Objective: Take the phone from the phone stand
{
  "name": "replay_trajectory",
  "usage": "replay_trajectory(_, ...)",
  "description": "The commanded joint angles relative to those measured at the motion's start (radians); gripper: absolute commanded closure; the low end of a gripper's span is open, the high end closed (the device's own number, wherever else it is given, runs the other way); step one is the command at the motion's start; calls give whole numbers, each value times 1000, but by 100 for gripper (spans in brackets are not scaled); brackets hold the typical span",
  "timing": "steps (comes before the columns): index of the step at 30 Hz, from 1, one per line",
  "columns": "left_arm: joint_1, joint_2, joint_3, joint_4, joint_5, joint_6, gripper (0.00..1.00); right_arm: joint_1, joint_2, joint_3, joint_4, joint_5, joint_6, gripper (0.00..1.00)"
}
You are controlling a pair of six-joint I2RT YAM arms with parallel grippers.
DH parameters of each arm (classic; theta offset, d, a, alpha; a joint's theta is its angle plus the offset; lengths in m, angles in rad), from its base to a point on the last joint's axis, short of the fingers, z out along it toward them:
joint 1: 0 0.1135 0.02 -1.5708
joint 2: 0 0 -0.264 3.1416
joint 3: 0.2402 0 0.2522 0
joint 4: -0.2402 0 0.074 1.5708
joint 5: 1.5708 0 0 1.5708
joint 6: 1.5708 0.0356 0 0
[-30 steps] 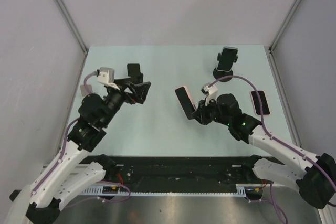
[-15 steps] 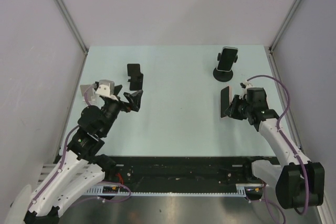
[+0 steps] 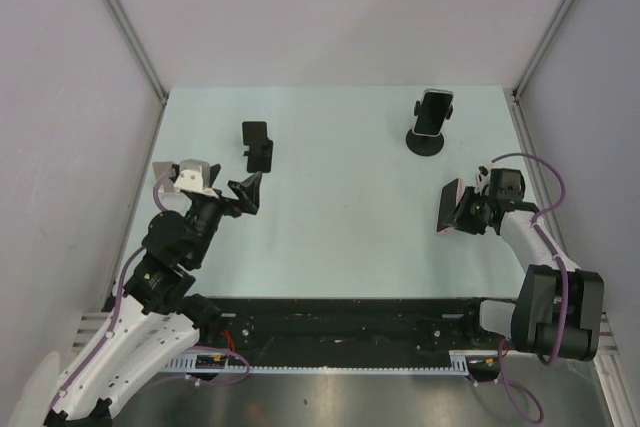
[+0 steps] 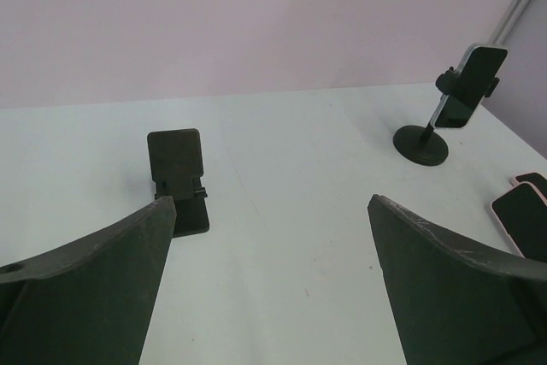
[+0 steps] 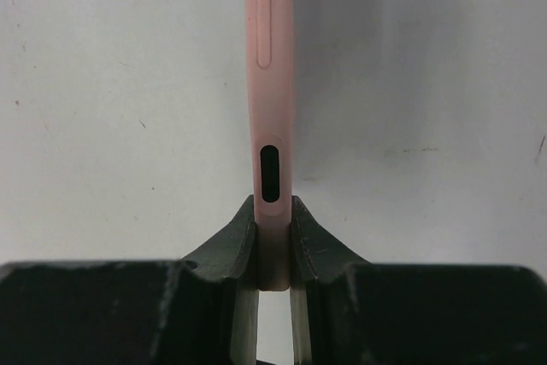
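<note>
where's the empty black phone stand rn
In the top view, the empty black folding phone stand sits on the left half of the pale table, just beyond the open left pincer, across from the round-base black stand holding a phone.

- The empty stand (image 3: 257, 145) is standing on the table (image 3: 340, 207) just ahead of the left gripper (image 3: 250, 189), slightly to its left.
- The phone (image 5: 270, 83) is sitting edge-on between the fingers of the right gripper (image 5: 272, 220), sticking out ahead of them above the table.
- The round stand (image 3: 426, 140) is standing further out than the right gripper, well apart from it.
- A second phone (image 3: 434, 111) is sitting on the round stand.
</note>
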Motion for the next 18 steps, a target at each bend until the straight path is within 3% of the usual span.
replay_trajectory(1,-17,-14,-8,24,-29,46,0,-4,41,34,63,-36,-17,100)
replay_trajectory(12,-26,-31,-17,24,-31,59,0,-16,129,59,80,97,-23,98)
replay_trajectory(18,-28,-33,-19,24,-34,62,0,-16,204,99,62,159,-24,84)
